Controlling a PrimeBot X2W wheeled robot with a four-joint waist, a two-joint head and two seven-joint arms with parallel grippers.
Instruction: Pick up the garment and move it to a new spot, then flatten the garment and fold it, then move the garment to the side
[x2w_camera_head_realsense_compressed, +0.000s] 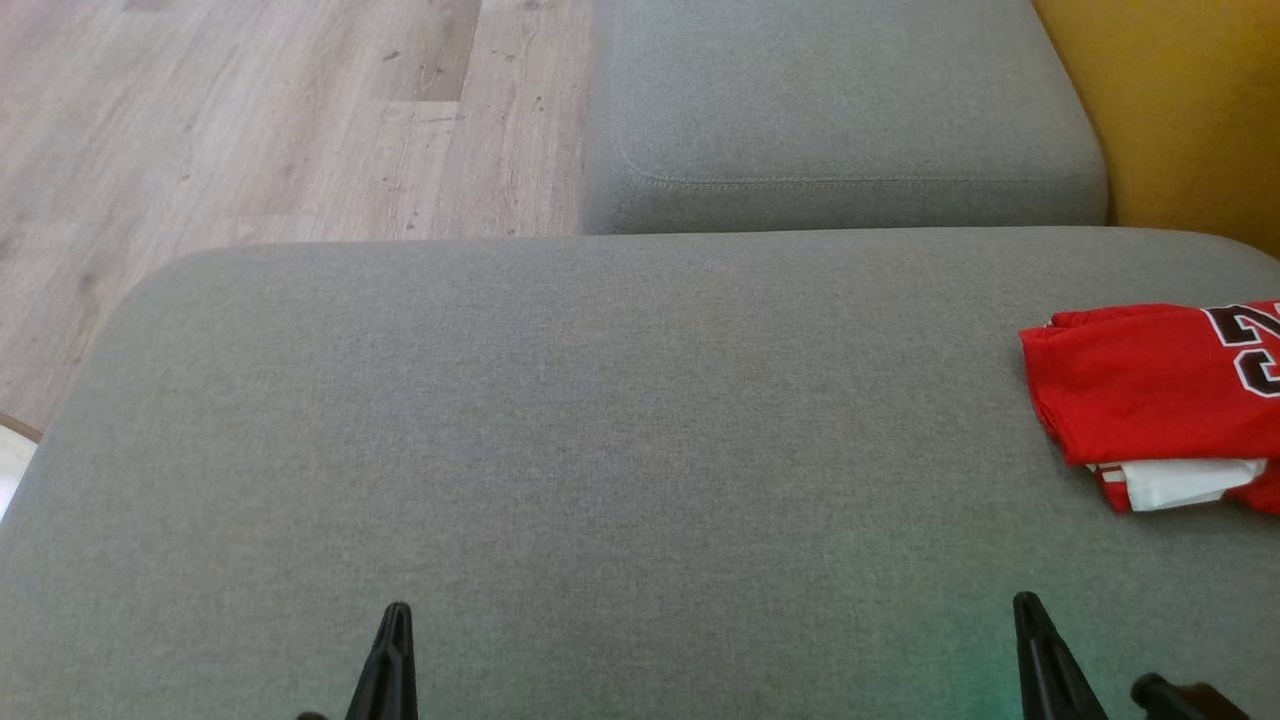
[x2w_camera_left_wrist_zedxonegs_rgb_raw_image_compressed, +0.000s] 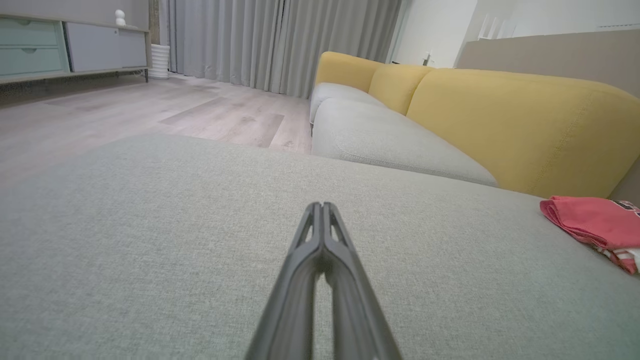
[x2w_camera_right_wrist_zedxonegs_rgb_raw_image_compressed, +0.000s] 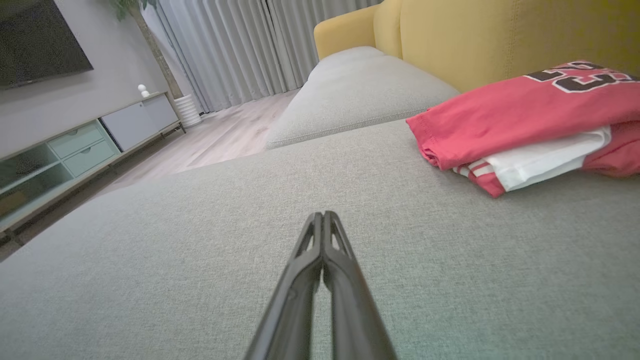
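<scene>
The garment (x2w_camera_head_realsense_compressed: 1150, 385) is a red jersey with dark numerals and white trim, folded into a flat stack at the right edge of the grey cushion (x2w_camera_head_realsense_compressed: 600, 430). It also appears as the garment (x2w_camera_left_wrist_zedxonegs_rgb_raw_image_compressed: 595, 222) at the far right of the left wrist view, and as the garment (x2w_camera_right_wrist_zedxonegs_rgb_raw_image_compressed: 525, 125) in the right wrist view. My left gripper (x2w_camera_head_realsense_compressed: 397, 612) rests low at the near left, shut and empty, as the left gripper (x2w_camera_left_wrist_zedxonegs_rgb_raw_image_compressed: 321, 206) confirms. My right gripper (x2w_camera_head_realsense_compressed: 1025, 602) sits at the near right, below the garment and apart from it, shut with nothing held, fingers pressed together at the right gripper (x2w_camera_right_wrist_zedxonegs_rgb_raw_image_compressed: 322, 215).
A second grey seat cushion (x2w_camera_head_realsense_compressed: 840, 110) lies beyond the near one, with the yellow sofa back (x2w_camera_head_realsense_compressed: 1190, 110) to the right. Wooden floor (x2w_camera_head_realsense_compressed: 250, 120) drops off past the cushion's far left edge. A low cabinet (x2w_camera_right_wrist_zedxonegs_rgb_raw_image_compressed: 85, 145) and curtains (x2w_camera_left_wrist_zedxonegs_rgb_raw_image_compressed: 280, 40) stand farther away.
</scene>
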